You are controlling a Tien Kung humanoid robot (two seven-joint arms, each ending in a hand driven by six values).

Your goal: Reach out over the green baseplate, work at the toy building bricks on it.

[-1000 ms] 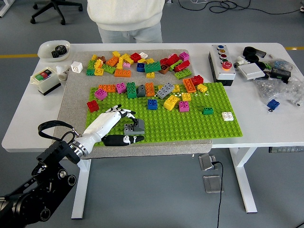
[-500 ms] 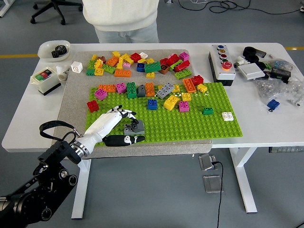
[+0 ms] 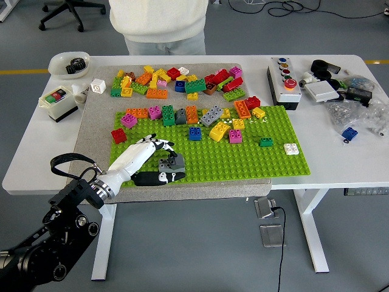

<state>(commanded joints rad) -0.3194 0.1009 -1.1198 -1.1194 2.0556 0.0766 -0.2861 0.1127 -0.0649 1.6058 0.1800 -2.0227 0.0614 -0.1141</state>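
White surface (image 3: 36,152) w/ grey mat under the green baseplate (image 3: 243,161); a person in a white top stands at the far side, hands not visible. Left robot hand (image 3: 157,163) is at the baseplate's near-left corner, fingers curled round a grey brick (image 3: 172,162), thumb below it. Right arm not in view. Mixed bricks sit along the baseplate's far edge, w/ a loose brick pile (image 3: 176,82) on the mat beyond. Judging by that, early stage: one brick in hand, most of the work left.
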